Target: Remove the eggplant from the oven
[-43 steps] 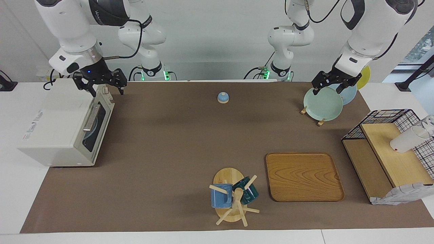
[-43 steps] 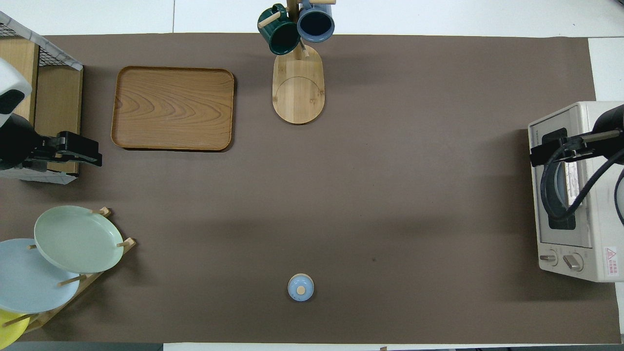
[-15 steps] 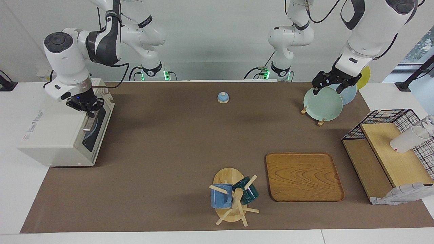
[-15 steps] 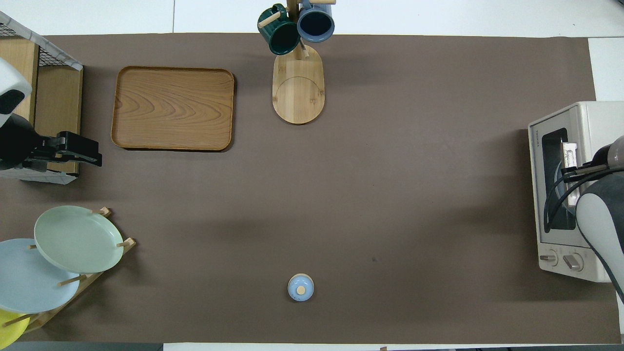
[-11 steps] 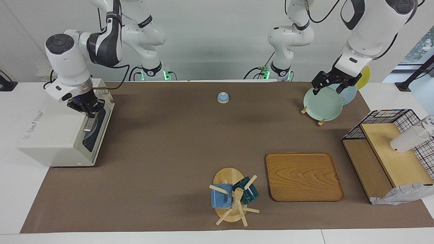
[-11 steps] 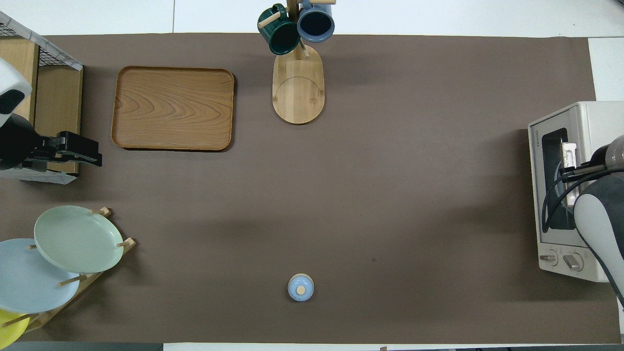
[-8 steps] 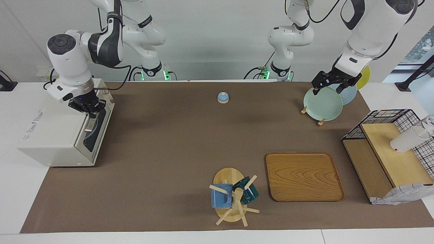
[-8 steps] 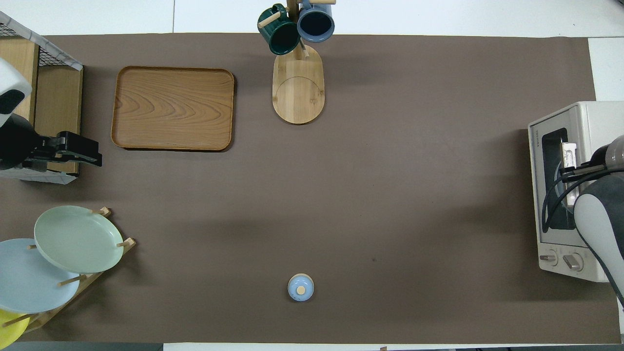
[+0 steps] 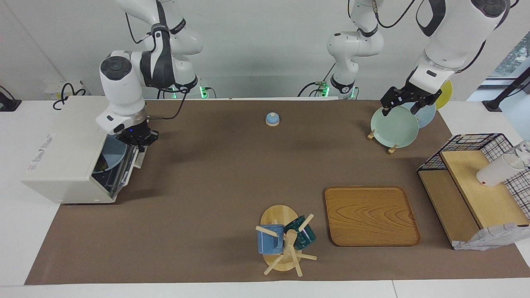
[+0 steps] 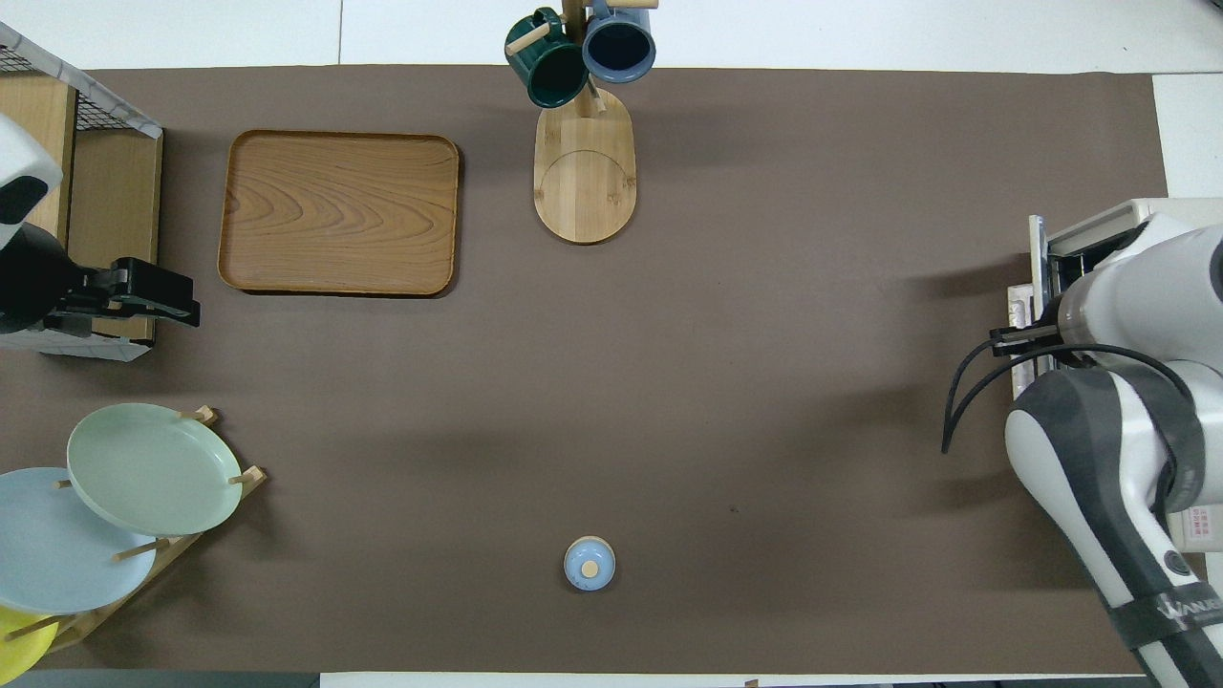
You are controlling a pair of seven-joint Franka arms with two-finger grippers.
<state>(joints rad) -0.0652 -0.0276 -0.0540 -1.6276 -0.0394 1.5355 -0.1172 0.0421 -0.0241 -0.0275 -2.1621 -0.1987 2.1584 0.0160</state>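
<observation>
Eggplant: unseen, presumably inside oven (image 9: 62, 153). Door (image 9: 126, 165) partly down; my right gripper (image 9: 138, 142) clamps its handle. Left gripper (image 9: 408, 101) waits spread near plate rack. Next: lower door fully, reach inside.

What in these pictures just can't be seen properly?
- The eggplant: in the facing view only a plate shows inside the oven; anything on it is lost in shadow.
- Oven inside, overhead view: covered by the right arm.
- The right end effector: mostly hidden under its own arm from overhead; the facing view does not show its hold on the door.
- Yellow plate: cut off by the overhead view's edge.
</observation>
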